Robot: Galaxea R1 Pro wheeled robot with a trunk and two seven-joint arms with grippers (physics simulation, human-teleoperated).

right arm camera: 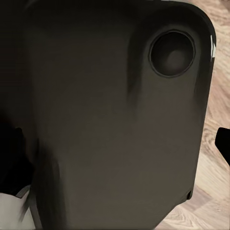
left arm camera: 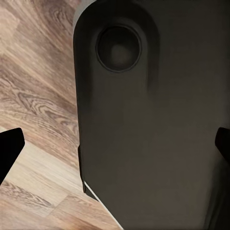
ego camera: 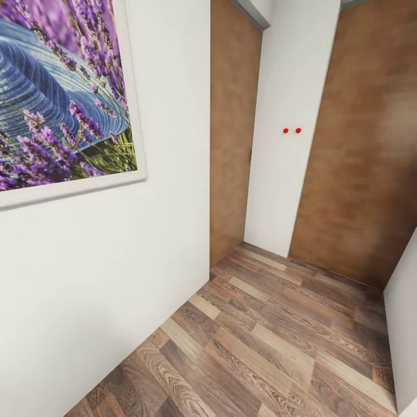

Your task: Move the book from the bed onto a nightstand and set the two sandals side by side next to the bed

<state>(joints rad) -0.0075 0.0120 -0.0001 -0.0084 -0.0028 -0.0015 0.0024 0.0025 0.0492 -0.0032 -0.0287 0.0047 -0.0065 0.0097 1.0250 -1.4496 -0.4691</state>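
Observation:
I am in the bedroom, facing a corner of white wall (ego camera: 104,278) and brown wood panels (ego camera: 353,174). The book, the bed, the nightstand and the sandals are out of view. My left gripper (left arm camera: 115,153) is open, its dark fingertips (left arm camera: 8,148) far apart at the picture's sides, with nothing held; behind it is the robot's own dark body (left arm camera: 143,120) over the plank floor (left arm camera: 38,96). My right gripper (right arm camera: 117,148) is also open and empty, one fingertip (right arm camera: 224,143) at the edge, in front of the same dark body (right arm camera: 105,120).
A framed lavender-and-hat picture (ego camera: 58,92) hangs on the wall close at the left. A white pillar (ego camera: 286,133) with two red dots stands ahead between the wood panels. Wood-plank floor (ego camera: 272,347) runs ahead and right, up to a white wall edge (ego camera: 402,324).

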